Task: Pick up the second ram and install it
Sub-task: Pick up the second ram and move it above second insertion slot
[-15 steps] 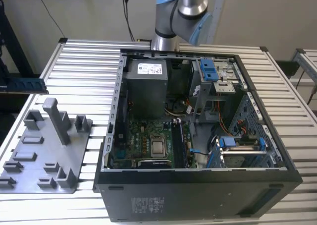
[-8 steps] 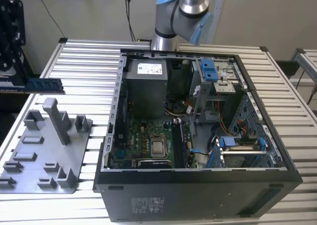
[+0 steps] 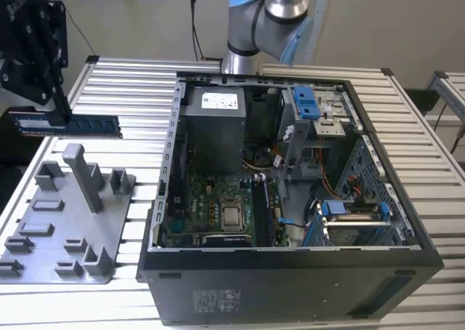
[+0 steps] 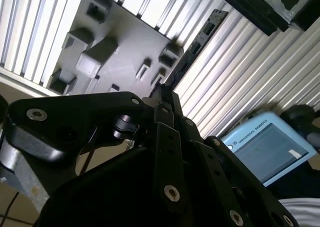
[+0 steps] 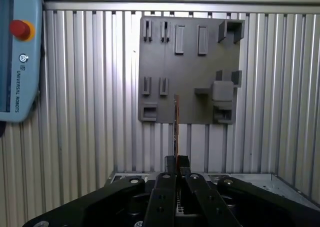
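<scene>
While the gripper (image 3: 62, 116) hangs over the bench corner on the exterior view's left, its fingers (image 5: 170, 163) are pinched narrow on the second ram (image 3: 91, 126). It holds the stick near its middle, level and clear of the slatted bench (image 3: 138, 83), above the far edge of the grey fixture plate (image 3: 73, 232). In the first wrist view the stick shows edge-on, a thin line running straight out from between the closed fingers, with the fixture plate beyond it. The open computer case (image 3: 290, 286) sits mid-bench, well apart from the stick toward the exterior view's right. Its motherboard (image 3: 207, 203) lies exposed on the near side of the grey power-supply box (image 3: 214, 130), and the long black memory slots (image 3: 263, 212) run beside the processor socket (image 3: 232, 215). The step in hand appears to be the carry from fixture to case. Done well, it likely calls for a steady grip that keeps the stick from tilting between the fingers, and enough height to clear the case's side wall. The stick lies across the exterior view while the slots run from far to near, so its length would probably have to be turned and squared to a slot. Any skew there could jam an end or stress the board
</scene>
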Action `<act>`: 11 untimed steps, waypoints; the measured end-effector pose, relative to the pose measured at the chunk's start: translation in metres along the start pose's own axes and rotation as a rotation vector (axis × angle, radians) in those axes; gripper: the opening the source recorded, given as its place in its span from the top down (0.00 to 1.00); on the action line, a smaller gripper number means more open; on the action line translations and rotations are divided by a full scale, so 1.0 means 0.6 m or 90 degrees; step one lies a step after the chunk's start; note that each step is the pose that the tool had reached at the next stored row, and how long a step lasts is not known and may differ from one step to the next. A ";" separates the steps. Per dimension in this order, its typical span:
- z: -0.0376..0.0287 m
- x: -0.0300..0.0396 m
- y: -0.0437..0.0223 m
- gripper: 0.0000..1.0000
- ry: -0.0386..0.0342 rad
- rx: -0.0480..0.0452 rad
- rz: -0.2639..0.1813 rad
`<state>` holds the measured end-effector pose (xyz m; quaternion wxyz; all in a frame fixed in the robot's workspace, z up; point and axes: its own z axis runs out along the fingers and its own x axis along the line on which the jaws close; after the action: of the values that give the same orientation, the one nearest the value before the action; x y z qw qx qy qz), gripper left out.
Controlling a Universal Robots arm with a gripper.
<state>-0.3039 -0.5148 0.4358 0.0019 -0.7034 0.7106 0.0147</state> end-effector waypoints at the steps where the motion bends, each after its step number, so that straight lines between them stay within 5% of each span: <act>1: 0.000 0.000 -0.007 0.87 0.0000 0.0000 0.000; 11: -0.001 -0.001 -0.083 0.87 0.0000 0.0000 -0.001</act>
<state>-0.2542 -0.5146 0.4358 0.0019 -0.7040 0.7100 0.0147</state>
